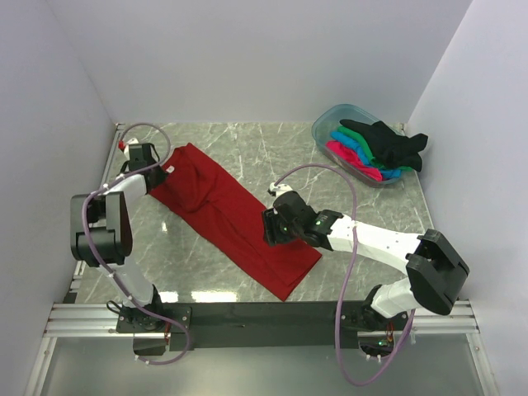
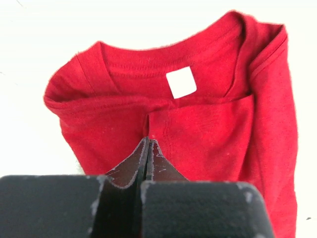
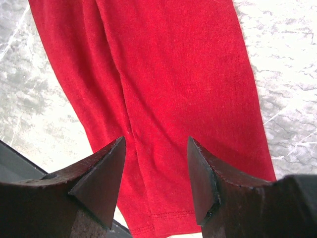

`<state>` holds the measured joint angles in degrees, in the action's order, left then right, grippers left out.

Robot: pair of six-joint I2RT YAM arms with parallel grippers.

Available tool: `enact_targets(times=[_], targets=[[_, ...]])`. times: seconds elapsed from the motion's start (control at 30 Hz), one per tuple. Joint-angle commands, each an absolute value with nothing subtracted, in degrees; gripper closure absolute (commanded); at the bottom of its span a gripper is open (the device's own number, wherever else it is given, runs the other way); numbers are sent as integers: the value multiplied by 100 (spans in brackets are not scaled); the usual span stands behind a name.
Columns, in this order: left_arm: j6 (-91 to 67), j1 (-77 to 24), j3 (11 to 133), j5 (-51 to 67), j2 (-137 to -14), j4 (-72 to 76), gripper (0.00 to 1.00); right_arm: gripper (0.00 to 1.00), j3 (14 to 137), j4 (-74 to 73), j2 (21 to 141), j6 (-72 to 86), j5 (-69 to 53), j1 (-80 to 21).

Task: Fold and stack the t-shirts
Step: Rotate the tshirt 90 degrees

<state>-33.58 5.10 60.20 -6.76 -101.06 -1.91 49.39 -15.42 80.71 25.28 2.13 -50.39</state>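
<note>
**Red shirt under shut jaws near collar, hem end under spread jaws**

At the near edge, a black rail [image 1: 264, 315] ran along the desk [image 1: 272, 148]. The hem corner of the red shirt [image 1: 231, 219] lay just short of it. The shirt was folded into a long band and ran diagonally from there toward the far left.

The right end effector [image 3: 156, 144] hung over the hem end with its jaws apart and held nothing. Red cloth filled the gap between them, with bare marble on either side.

At the far-left end, the left end effector [image 2: 148, 146] was clamped together, empty, just over the shirt just below the collar, near the white label [image 2: 181, 82]. It stood close to the left wall [image 1: 58, 107], with only a narrow strip of desk between.

Right of the shirt the grey-veined desk lay open up to the tub [image 1: 323, 125] in the far right corner. The tub held a pink shirt [image 1: 340, 154], a blue shirt [image 1: 353, 148], a green shirt [image 1: 356, 139] and, draped over its rim, a black shirt [image 1: 392, 144]. Plain pale walls closed three sides.
</note>
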Motion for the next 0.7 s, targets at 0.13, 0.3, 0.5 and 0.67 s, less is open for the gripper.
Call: enact_targets(times=[0.13, 0.3, 0.5, 0.67], targets=[[-3243, 650, 5959, -738, -9800, -44, 100, 40, 4922, -1494, 7858, 2593, 316, -5089], [-3234, 650, 6205, -467, -10098, -44, 86, 40, 4948, -1503, 7884, 2575, 290, -5106], [-3269, 642, 6556, -360, -10529, -44, 58, 40, 4992, -1521, 7954, 2566, 290, -5124], [-3270, 615, 6767, -325, -10801, -44, 58, 40, 5071, -1547, 8050, 2549, 290, -5133]])
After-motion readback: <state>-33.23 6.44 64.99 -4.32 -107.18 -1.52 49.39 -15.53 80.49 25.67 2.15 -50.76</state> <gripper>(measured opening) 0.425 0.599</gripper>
